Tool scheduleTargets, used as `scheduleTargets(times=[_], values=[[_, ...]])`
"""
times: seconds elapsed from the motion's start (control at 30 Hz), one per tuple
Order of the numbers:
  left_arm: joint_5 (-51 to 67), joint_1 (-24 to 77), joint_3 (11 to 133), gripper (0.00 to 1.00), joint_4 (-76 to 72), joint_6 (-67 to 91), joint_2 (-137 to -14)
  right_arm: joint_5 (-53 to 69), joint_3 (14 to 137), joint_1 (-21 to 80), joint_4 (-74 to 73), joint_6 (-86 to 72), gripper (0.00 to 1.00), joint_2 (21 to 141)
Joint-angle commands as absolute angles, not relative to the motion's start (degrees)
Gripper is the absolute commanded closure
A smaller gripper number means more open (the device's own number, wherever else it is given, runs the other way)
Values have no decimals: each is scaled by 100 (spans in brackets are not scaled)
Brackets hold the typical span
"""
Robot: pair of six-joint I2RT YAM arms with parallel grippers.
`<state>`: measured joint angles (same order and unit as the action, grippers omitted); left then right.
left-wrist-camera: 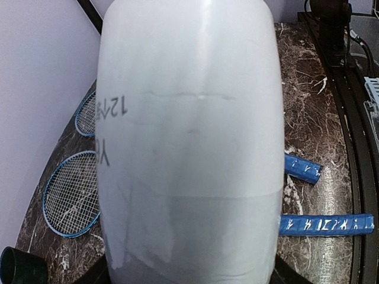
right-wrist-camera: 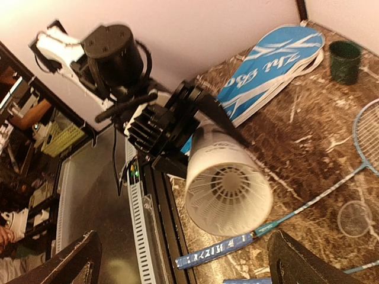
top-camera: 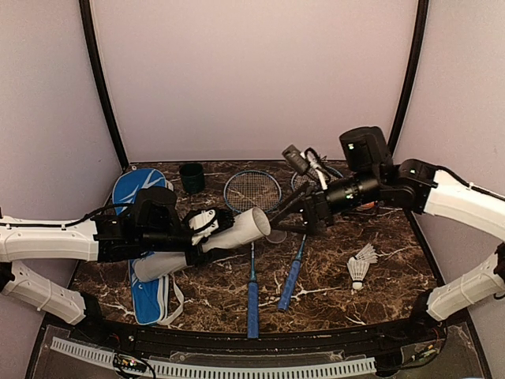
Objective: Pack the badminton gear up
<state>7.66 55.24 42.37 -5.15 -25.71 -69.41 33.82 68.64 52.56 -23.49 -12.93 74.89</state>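
Just off the mouth of the long white tube (top-camera: 237, 231), the right gripper (top-camera: 282, 223) gapes empty; the left gripper (top-camera: 205, 224) clamps the tube, one shuttlecock (right-wrist-camera: 228, 189) sits inside it, two rackets (top-camera: 252, 300) lie beneath it

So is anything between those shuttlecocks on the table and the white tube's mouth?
Yes, the right gripper and a racket. The shuttlecocks lie on bare tabletop right of the racket handles, and the tube, held tilted by the left gripper, has its mouth open toward the empty right gripper. What looks like one shuttlecock sits inside.
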Motion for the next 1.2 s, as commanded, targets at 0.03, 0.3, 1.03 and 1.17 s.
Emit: scheduleTargets(times=[0.03, 0.3, 1.03, 1.17], values=[[651, 5528, 4337, 66, -502, -2619, -6794, 3489, 5974, 3932, -2072, -1686, 2, 6263], [718, 5528, 4324, 66, -543, -2584, -6863, 2460, 5135, 2374, -3720, -1682, 20, 6032], [895, 5528, 4254, 66, -751, -2600, -7027, 366, 5226, 3030, -4890, -1692, 31, 7389], [905, 5528, 4198, 66, -827, -2608, -7001, 316, 5225, 3029, -4874, -1686, 31, 7546]])
